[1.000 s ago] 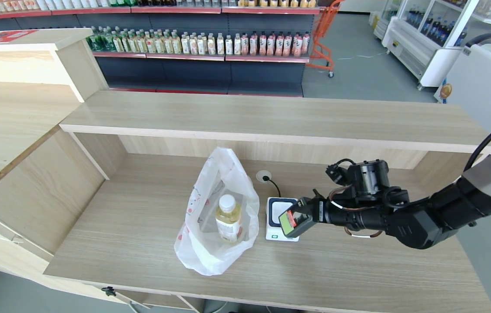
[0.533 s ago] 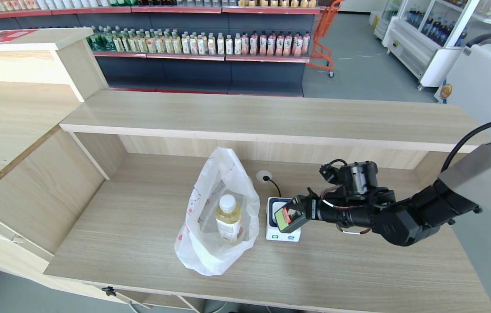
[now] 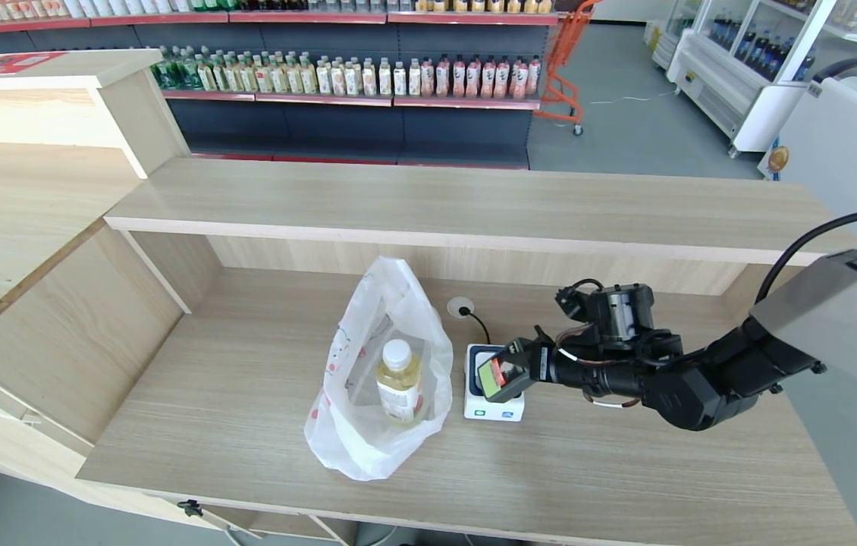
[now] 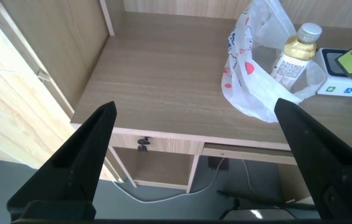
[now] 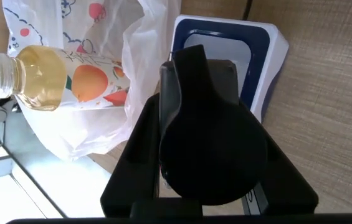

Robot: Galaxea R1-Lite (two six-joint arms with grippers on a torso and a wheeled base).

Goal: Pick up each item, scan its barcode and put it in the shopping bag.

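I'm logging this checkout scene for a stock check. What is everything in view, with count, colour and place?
counter: one, light wood
shopping bag: one, white with red prints, on the counter
bottle: one, pale yellow, white cap, inside the shopping bag
scanner: one, white and blue, on the counter beside the bag
cable: one, black, from scanner to a counter hole
box: one, green and red, held over the scanner
shelf bottles: many, mixed colours, shop shelves behind
right gripper: one, black, shut on the box
left gripper: one, black, open, off the counter's front
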